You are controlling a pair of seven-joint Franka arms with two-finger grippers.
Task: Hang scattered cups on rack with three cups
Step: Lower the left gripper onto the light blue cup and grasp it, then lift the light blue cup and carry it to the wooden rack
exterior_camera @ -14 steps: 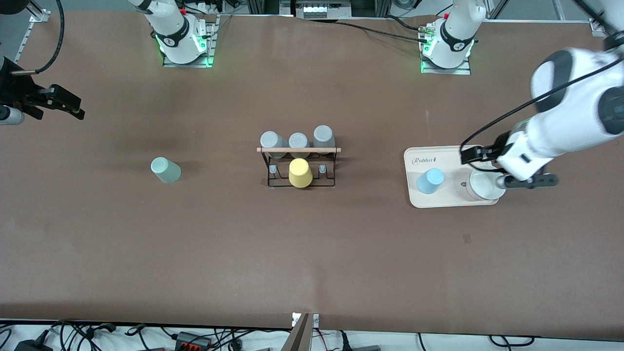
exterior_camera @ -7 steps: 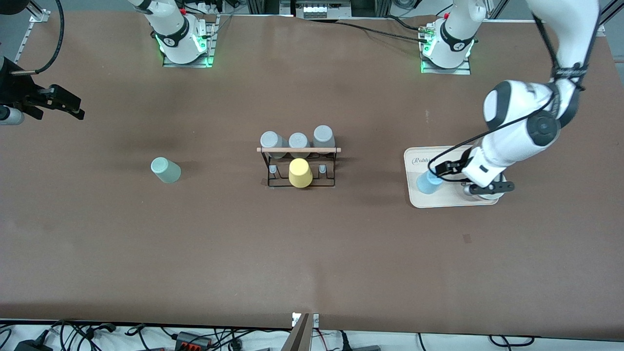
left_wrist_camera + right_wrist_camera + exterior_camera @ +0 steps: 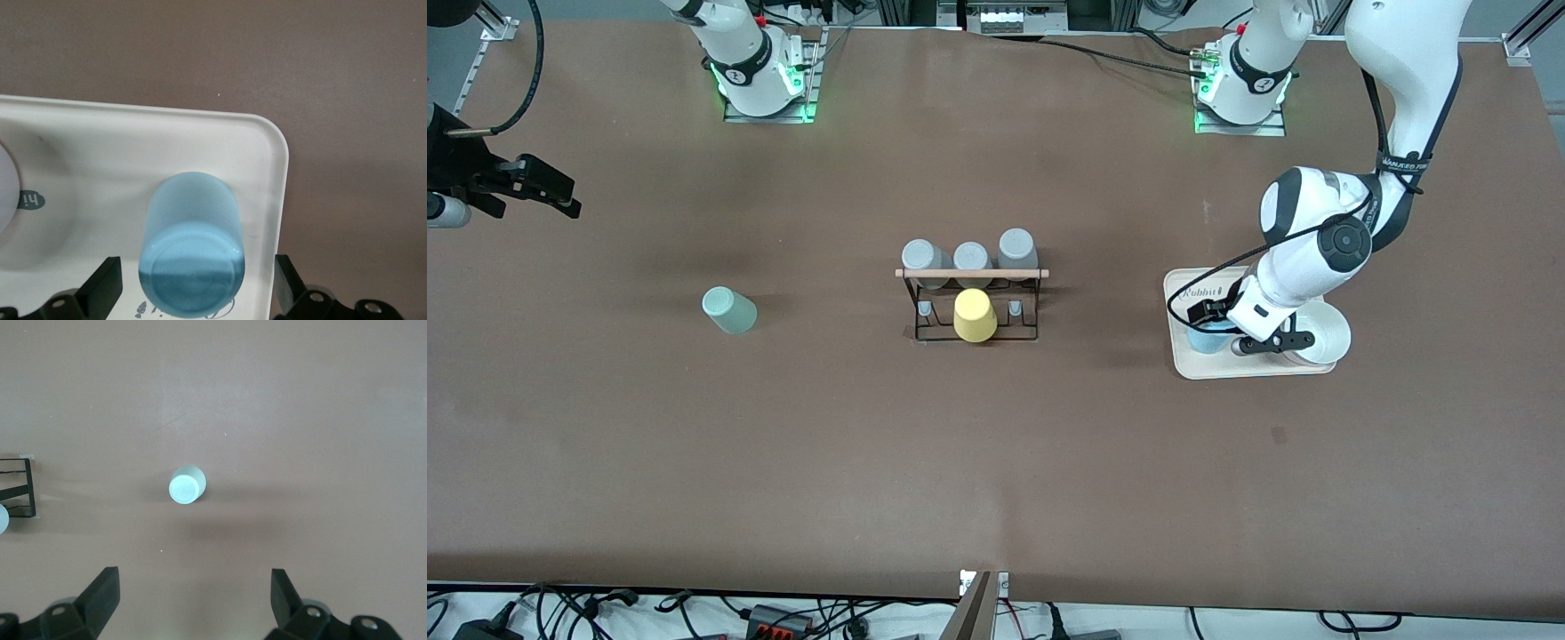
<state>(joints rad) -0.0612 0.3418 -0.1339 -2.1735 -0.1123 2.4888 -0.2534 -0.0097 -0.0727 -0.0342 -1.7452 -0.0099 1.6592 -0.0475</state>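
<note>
Lowered over the light blue cup (image 3: 192, 250), left gripper (image 3: 193, 293) gapes wide, unseen from the front.

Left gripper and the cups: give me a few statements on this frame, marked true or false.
1. The left gripper is open, its fingers either side of the light blue cup. True.
2. The light blue cup stands on the bare table. False: it stands on the cream tray.
3. The mint green cup hangs on the rack. False: it stands on the table toward the right arm's end.
4. The right gripper is open and holds nothing. True.
5. A yellow cup is on the rack. True.
</note>
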